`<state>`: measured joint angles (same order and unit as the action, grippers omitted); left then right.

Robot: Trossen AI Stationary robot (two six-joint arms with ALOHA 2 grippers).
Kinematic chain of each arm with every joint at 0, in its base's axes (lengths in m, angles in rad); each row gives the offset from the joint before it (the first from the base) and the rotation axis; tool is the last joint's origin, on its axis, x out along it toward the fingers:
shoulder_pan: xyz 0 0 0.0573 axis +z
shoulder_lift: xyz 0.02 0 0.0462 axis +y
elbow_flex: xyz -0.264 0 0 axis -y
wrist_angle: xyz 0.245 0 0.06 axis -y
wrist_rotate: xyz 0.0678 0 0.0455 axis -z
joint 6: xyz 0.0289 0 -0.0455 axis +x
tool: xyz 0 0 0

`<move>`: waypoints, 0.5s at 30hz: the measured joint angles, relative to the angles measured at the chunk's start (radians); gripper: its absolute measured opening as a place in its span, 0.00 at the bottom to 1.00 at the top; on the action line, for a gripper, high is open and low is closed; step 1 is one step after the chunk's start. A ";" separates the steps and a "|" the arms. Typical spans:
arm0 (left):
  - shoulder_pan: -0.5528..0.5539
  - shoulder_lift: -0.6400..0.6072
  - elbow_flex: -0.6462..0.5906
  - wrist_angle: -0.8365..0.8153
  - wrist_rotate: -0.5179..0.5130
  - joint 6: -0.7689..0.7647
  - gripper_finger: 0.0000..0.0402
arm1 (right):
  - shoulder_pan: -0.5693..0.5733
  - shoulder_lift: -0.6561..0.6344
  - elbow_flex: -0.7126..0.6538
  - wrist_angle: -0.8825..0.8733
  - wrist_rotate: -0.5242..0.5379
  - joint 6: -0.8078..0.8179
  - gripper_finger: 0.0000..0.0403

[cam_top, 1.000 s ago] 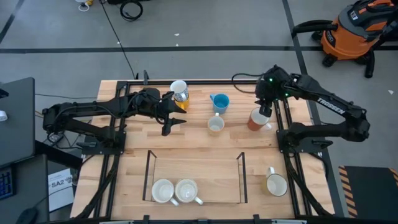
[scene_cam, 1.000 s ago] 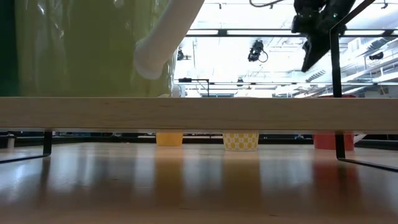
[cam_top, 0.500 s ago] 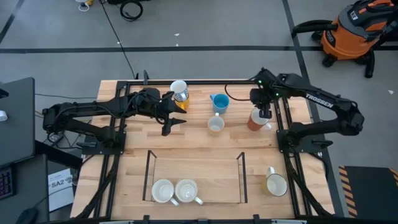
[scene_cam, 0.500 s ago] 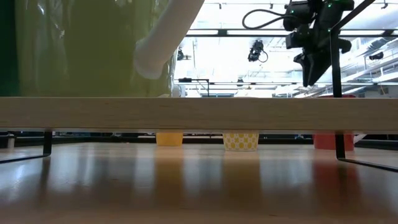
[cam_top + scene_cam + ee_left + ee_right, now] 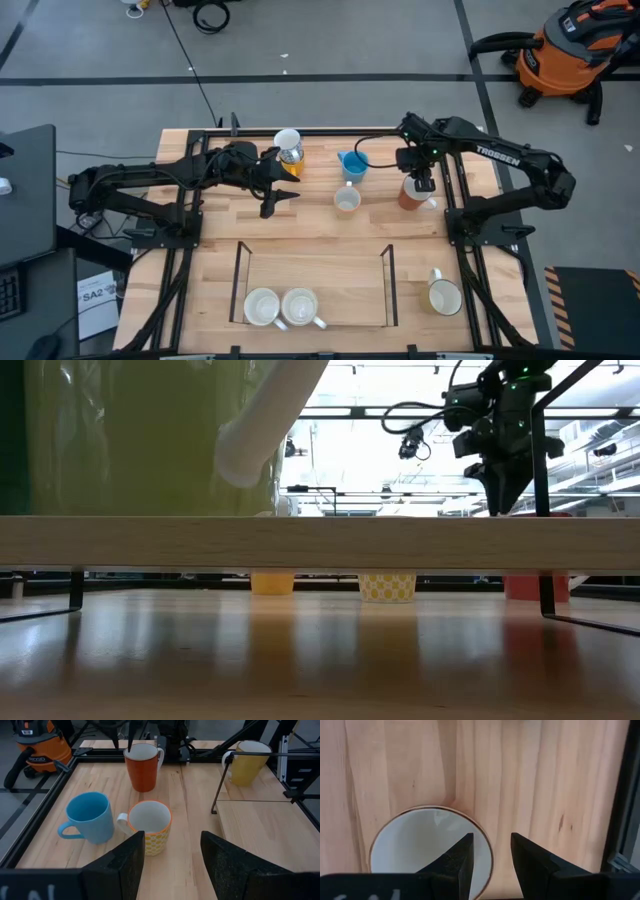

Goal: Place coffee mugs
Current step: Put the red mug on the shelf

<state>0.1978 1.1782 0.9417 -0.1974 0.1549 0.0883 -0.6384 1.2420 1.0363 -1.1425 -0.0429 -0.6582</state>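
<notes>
- The pale butcher-block wooden table [image 5: 320, 240] stands on a grey concrete floor, with an orange shop vacuum [image 5: 565, 50] beyond its far right corner.
- A thin black wire frame [image 5: 312, 285] marks a bay at the table's near edge; two white ceramic mugs [image 5: 282, 308] sit side by side inside it.
- A red-brown mug with a white inside [image 5: 412, 193] stands near the far right edge of the table, upright.
- The right gripper [image 5: 424, 184] hangs just above that mug's rim, fingers parted and holding nothing.
- A blue handled mug [image 5: 353, 164] and a yellow-patterned mug with a white inside [image 5: 346, 200] stand upright near the centre, close together.
- An orange-yellow mug [image 5: 290, 150] sits at the far edge.
- A yellow mug with a white handle [image 5: 443, 296] stands alone near the right front corner.
- The left gripper [image 5: 282, 195] waits part open and empty, left of the patterned mug.
</notes>
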 joint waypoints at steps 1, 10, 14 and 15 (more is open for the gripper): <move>0.000 0.000 0.000 0.000 0.000 0.000 0.50 | 0.000 0.007 0.000 0.001 0.000 0.000 0.34; 0.000 0.000 0.000 0.000 0.000 0.000 0.50 | 0.000 0.080 0.000 -0.008 0.000 0.000 0.34; 0.000 0.000 0.000 0.000 0.000 0.000 0.50 | 0.000 0.120 0.000 -0.010 -0.001 0.003 0.34; 0.000 0.000 0.000 0.000 0.000 0.000 0.50 | 0.000 0.130 0.000 -0.010 -0.001 0.006 0.34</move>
<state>0.1978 1.1782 0.9417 -0.1974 0.1547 0.0883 -0.6384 1.3722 1.0363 -1.1521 -0.0441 -0.6526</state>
